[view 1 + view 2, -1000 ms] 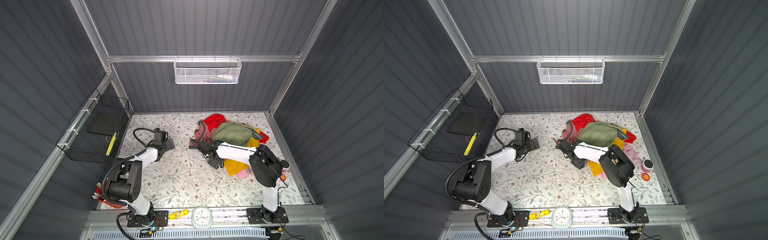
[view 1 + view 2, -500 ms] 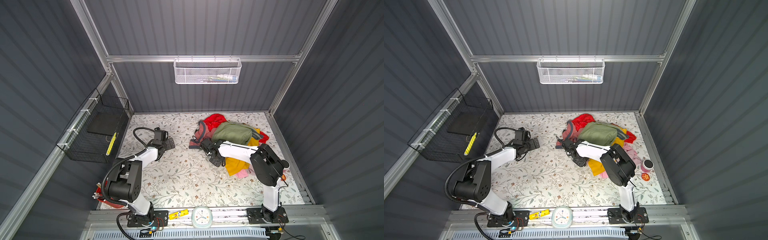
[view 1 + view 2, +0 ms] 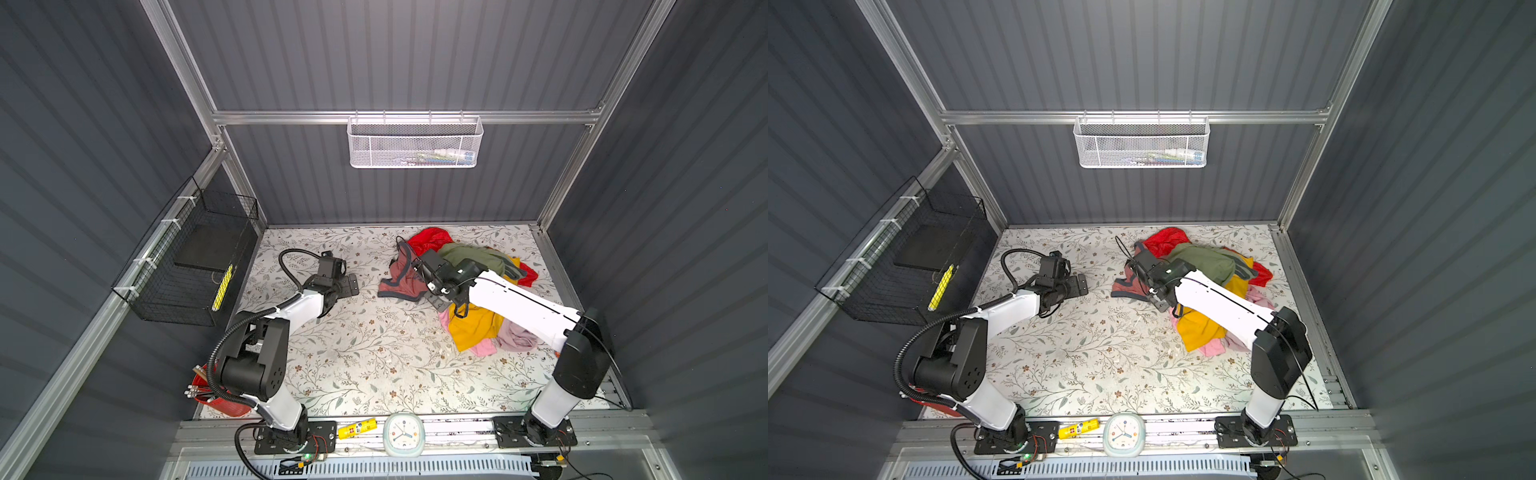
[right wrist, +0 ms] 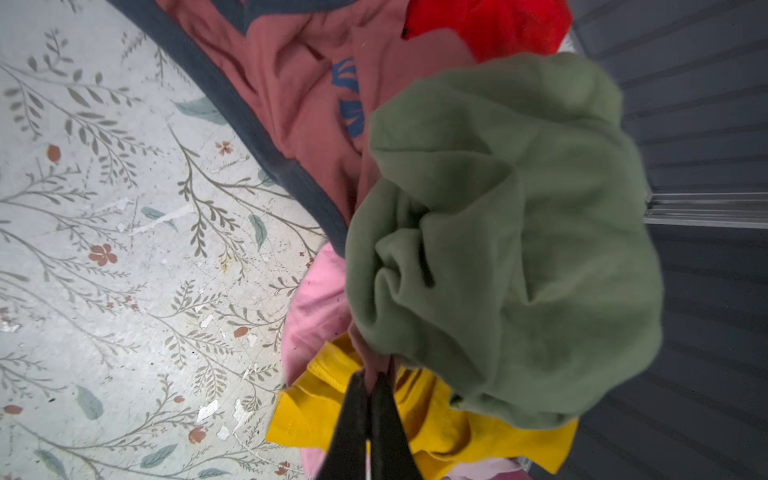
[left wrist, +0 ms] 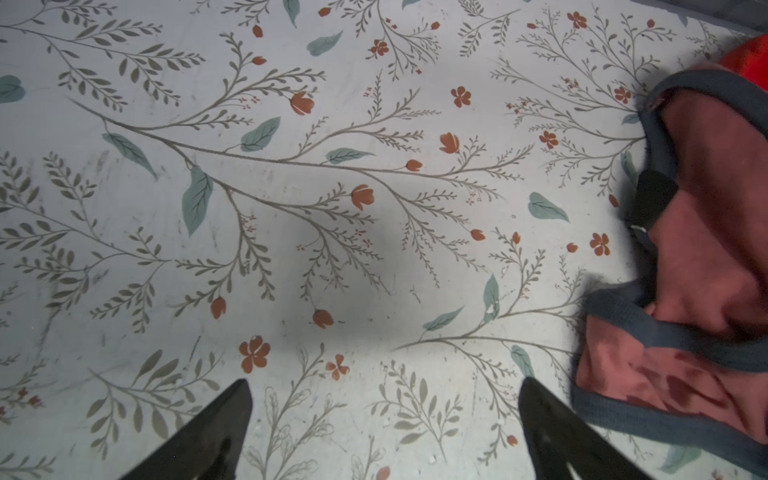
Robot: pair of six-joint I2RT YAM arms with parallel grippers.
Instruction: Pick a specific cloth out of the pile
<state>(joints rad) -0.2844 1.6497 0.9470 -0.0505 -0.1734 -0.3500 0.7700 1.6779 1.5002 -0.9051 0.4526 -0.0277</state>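
Just in front of the near edge of the table (image 3: 353, 374), a round clock (image 3: 403, 434) and a yellow tube (image 3: 356, 429) are being carried on the metal rail (image 3: 457, 428) between the two arm bases. Further in, toward the left edge, the left gripper (image 3: 348, 286) is being held low over the bare floral surface. In the left wrist view its fingers (image 5: 216, 428) are being shown spread wide with nothing between them.

To the right of it, past the table's middle, the right gripper (image 4: 370, 380) is being pressed together on a thin fold of the cloth (image 4: 299, 83), where an olive green garment (image 4: 498, 249), a mustard yellow garment (image 4: 436, 436) and a pale pink one are meeting.

The cloth, dusty salmon with grey-blue trim, is being shown in both top views spread on the table at the left side of the pile (image 3: 473, 332), just beside the left gripper and partly overlapped by the olive green garment. The pile is being borne along the right edge toward the far right corner, with a bright red garment (image 3: 430, 241) at its far end. On the back wall a white mesh basket (image 3: 415, 143) is being hung.
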